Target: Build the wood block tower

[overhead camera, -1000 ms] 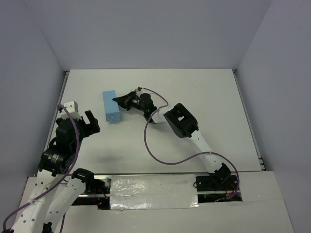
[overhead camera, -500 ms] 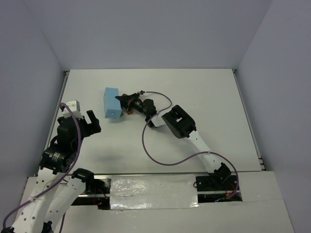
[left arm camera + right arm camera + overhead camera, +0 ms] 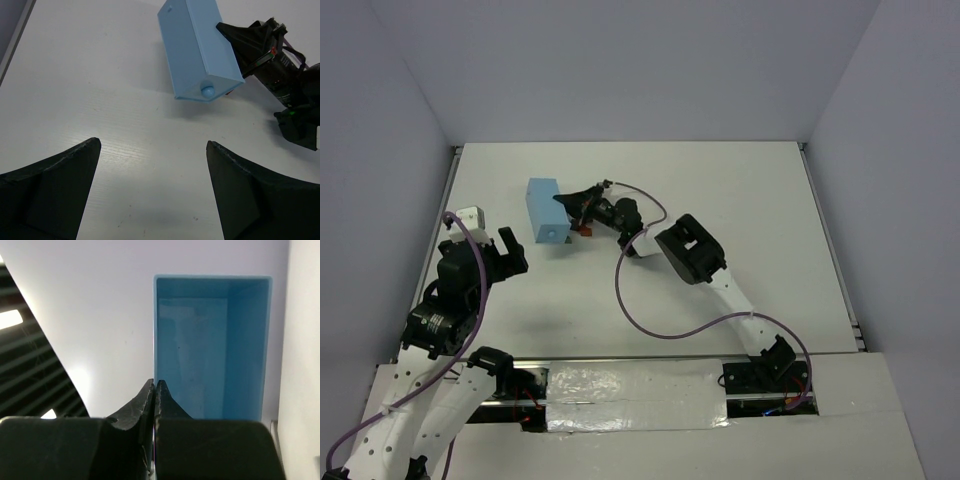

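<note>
Tray (image 3: pixel 544 205) slid left; wrist view shows right hand (image 3: pixel 155 386) pinching it, left hand (image 3: pixel 152 148) spread.

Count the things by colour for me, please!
light-blue tray: 1
black grippers, the left gripper and the right gripper: 2
small orange bit, too small to name: 1
green block: 1
Total: 5

tray (image 3: pixel 544 212): light blue | table (image 3: pixel 750 200): white | cable (image 3: pixel 618 283): purple | right claw (image 3: pixel 155 385): black
</note>
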You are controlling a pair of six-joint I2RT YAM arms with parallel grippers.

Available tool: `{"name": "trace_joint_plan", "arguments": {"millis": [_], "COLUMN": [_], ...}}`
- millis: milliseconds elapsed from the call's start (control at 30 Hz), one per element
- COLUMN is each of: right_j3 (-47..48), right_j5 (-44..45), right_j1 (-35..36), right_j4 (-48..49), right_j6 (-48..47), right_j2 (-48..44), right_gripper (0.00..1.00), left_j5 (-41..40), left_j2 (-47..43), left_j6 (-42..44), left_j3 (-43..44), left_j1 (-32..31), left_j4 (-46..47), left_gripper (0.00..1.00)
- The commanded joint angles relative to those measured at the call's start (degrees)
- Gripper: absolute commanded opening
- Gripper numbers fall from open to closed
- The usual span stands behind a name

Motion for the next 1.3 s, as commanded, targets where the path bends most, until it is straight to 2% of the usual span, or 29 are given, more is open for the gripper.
{"name": "trace_joint_plan", "arguments": {"millis": [0, 200, 300, 333, 367, 400, 433, 467, 500, 533, 600, 633, 667, 767, 967, 1100, 1267], "right_j3": [-1.5, -13.9, -18.7, -19.7, -20.2, -18.9, -17.3, -15.1, -10.2, -8.0, -1.2, 0.8, 4.0, 9.0, 19.8, 22.6, 24.6], "right_j5": [-5.9, -11.8, -16.7, -17.3, -17.5, -17.1, -15.7, -12.7, -8.7, 0.5, 10.7, 22.7, 28.1, 36.6, 44.7, 46.3, 39.1], "right_j1": [-1.7, -7.0, -11.5, -12.7, -13.9, -16.0, -16.7, -17.3, -17.8, -18.3, -18.6, -18.4, -18.3, -19.9, -23.3, -25.7, -30.4], "right_j4": [9.5, 5.8, -3.5, -14.4, -21.2, -36.5, -44.9, -54.4, -62.4, -75.4, -89.5, -93.4, -96.3, -103.1, -112.8, -113.9, -114.4], "right_j6": [-1.5, -8.5, -17.4, -27.0, -32.5, -38.4, -51.9, -58.9, -65.1, -74.9, -82.4, -85.6, -91.0, -98.4, -109.9, -120.1, -121.3], "right_j2": [-12.0, -20.4, -26.5, -28.5, -32.2, -33.6, -36.0, -36.9, -37.7, -38.3, -38.4, -38.1, -37.3, -34.9, -25.8, -22.0, -20.1], "right_gripper": [0.00, 0.00, 0.00, 0.00, 0.00, 0.00, 0.00, 0.00, 0.00, 0.00, 0.00, 0.00, 0.00, 0.00, 0.00, 0.00, 0.00], "left_j5": [0.2, 0.2, 0.1, 0.2, 0.2, 0.2, 0.4, 0.2, 0.3, 0.3, 0.4, 0.3, 0.2, 0.5, 0.9, 0.9, 1.6], "left_j2": [0.0, -0.4, -0.2, -0.2, -0.2, -0.3, -0.3, -0.3, -0.3, -0.3, -0.2, -0.3, -0.3, -0.2, 0.6, 0.8, 1.9], "left_j6": [0.6, 0.6, 0.5, 0.5, 0.6, 0.6, 0.5, 0.7, 0.6, 0.6, 0.6, 0.7, 0.6, 0.7, 0.8, 0.8, 0.9], "left_j3": [0.5, 0.4, 0.5, 0.4, 0.4, 0.4, 0.3, 0.4, 0.4, 0.5, 0.5, 0.5, 0.5, 0.4, 0.5, 0.3, 0.4], "left_j1": [-0.3, -0.3, -0.3, -0.3, -0.2, -0.3, -0.3, -0.3, -0.3, -0.3, -0.3, -0.2, -0.3, -0.3, -0.3, -0.2, -0.3], "left_j4": [2.4, 2.4, 2.3, 2.4, 2.4, 2.4, 2.4, 2.4, 2.4, 2.4, 2.4, 2.4, 2.4, 2.4, 2.5, 2.6, 2.7], "left_gripper": [0.99, 0.99, 0.99, 0.99, 1.00, 0.99, 1.00, 0.99, 0.99, 0.99, 1.00, 1.00, 0.99, 0.99, 0.99, 1.00, 1.00]}}
